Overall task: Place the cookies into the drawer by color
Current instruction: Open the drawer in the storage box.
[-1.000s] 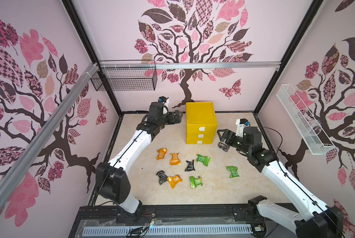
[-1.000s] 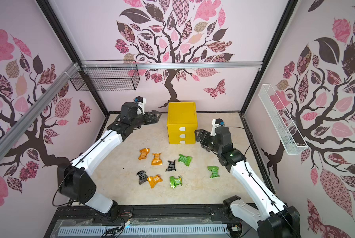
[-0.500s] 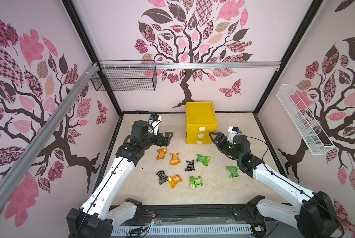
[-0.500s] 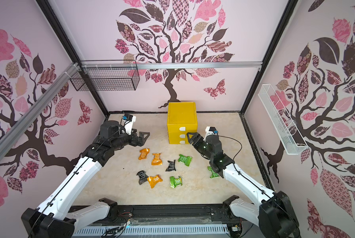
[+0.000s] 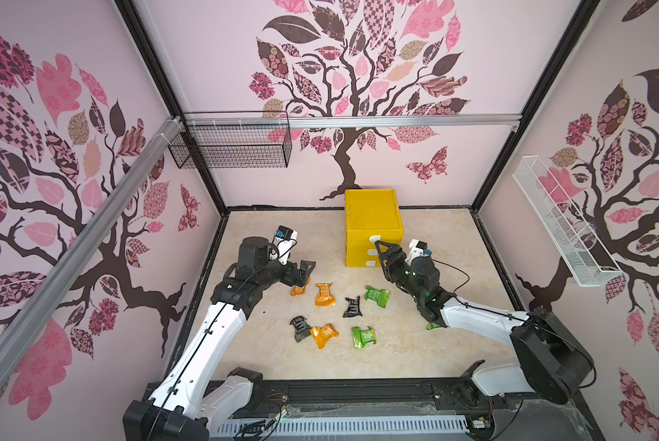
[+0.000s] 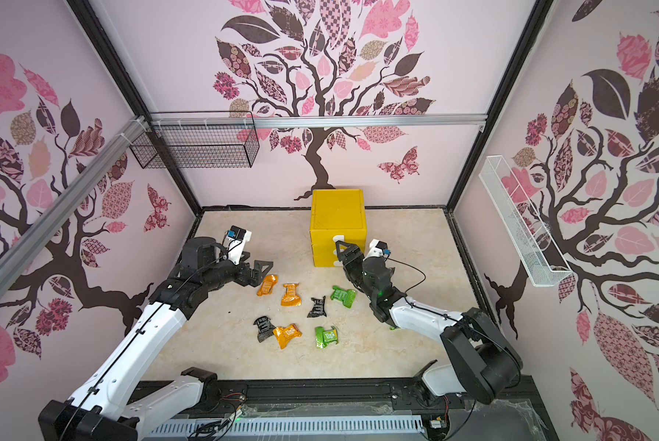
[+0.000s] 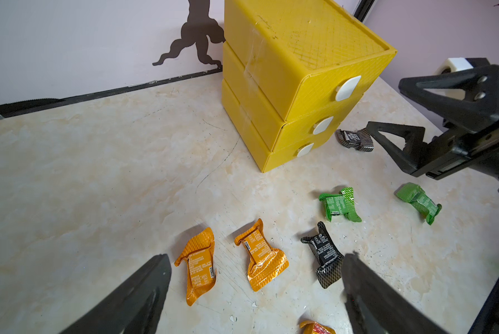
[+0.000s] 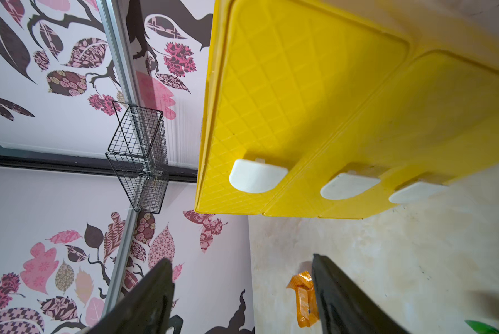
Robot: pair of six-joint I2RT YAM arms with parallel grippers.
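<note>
Left gripper (image 5: pixel 306 272) gapes wide, empty, over crinkly orange foil cookies (image 7: pixel 197 264). Right gripper (image 8: pixel 241 258), jaws apart, empty, faces the shut yellow plastic drawer chest (image 8: pixel 300 101). Touching its white tab handles (image 8: pixel 257 175)? Hard to say. Green cookies (image 7: pixel 339 205) and black cookies (image 7: pixel 325 254) lie nearby.

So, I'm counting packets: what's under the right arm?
A green packet pokes out beneath the right arm in both top views. The left wrist view shows it whole, plus a black packet near the drawer, covered from above.

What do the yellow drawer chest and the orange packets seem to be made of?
The drawer chest looks like matte moulded plastic: diamond-quilted texture, scuffed top. An orange packet looks like thin shiny foil, probably metallised film: crinkled, with glints.
</note>
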